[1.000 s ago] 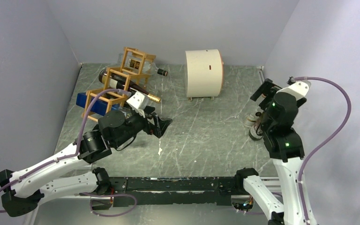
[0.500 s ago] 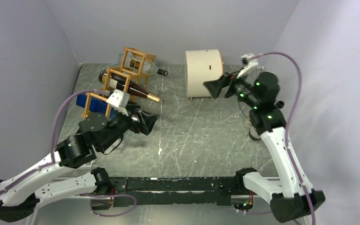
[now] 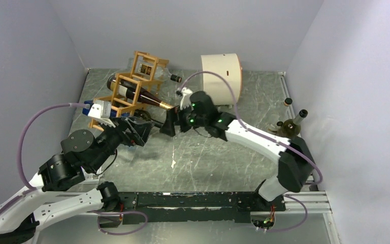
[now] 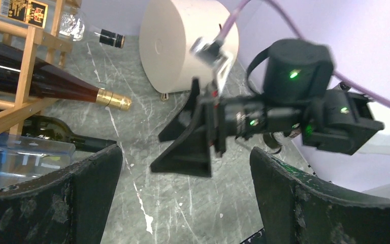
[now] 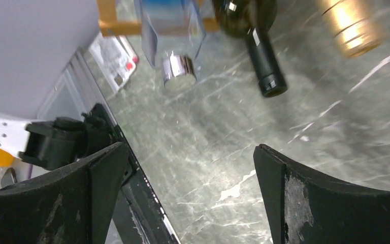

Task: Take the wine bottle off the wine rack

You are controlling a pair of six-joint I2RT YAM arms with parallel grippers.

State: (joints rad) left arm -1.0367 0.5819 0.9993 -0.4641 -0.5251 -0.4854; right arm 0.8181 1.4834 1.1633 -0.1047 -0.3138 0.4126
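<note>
Top external view showed the wine bottle (image 3: 136,94), taken here to be the dark green one with the black neck, lying low in the wine rack (image 3: 145,53) beside a blue one, neck sloping down and out over the desk (image 3: 223,152). The rack stood at the far left of the desk. It also carried a clear bottle (image 3: 147,67) in the upper cell and the blue bottle (image 5: 170,20) low down, with a second dark bottle (image 5: 264,61), its neck gold-foiled, through the middle cell. The right gripper (image 3: 168,124) hung just below the foil tip. Its jaws were spread fully and held nothing, and in the right wrist view the foil sat outside the gap. The left gripper (image 3: 142,133) hovered near the rack's near end, facing the other arm, its jaws likewise wide apart and empty. A cream drum (image 3: 221,79) stood well apart at the back. By this evidence no part of the removal was done. Closing on the bottle, drawing it clear of the cell and setting it down were all left to do.
</note>
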